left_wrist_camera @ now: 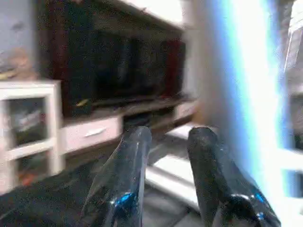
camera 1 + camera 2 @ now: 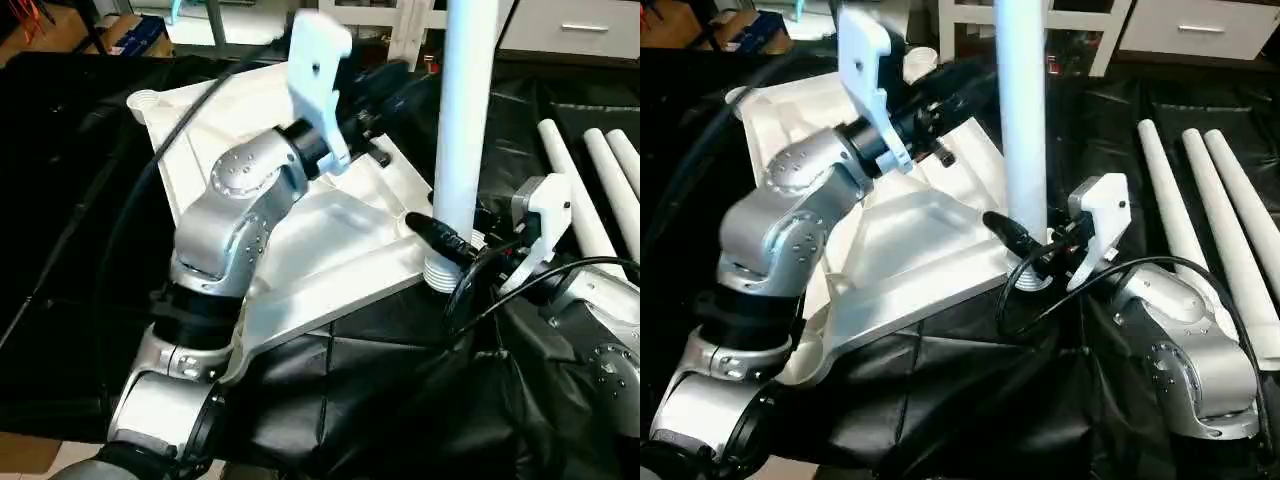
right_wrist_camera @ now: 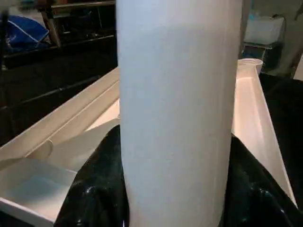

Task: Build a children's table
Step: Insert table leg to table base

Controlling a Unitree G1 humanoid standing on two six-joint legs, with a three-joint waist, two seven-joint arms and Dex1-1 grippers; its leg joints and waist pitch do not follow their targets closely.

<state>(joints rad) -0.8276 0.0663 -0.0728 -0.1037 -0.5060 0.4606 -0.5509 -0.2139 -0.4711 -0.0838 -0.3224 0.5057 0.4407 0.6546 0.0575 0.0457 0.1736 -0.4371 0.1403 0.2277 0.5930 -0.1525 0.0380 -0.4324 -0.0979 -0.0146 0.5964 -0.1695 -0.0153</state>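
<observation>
A white plastic tabletop (image 2: pixel 300 250) lies upside down on black sheeting (image 2: pixel 380 400), its ribbed underside facing up. 1 white tube leg (image 2: pixel 465 120) stands upright in the corner socket (image 2: pixel 437 272) nearest the robot's right side, its long axis vertical. The right gripper (image 2: pixel 1015 232) is clamped on this leg low down, just above the socket, its black fingers (image 3: pixel 94 189) pressing on both sides of the tube. The left gripper (image 1: pixel 168 156) is raised above the tabletop, its 2 fingers partly apart and holding nothing. The standing leg rises just beside it, on the side toward the right arm. So the right arm is the nearer to the leg and already has it; the left would have to reach sideways to grip higher up the tube. 3 more legs (image 2: pixel 1205 220) lie side by side on the sheeting beyond the right arm, well apart from both grippers, not yet fitted.
</observation>
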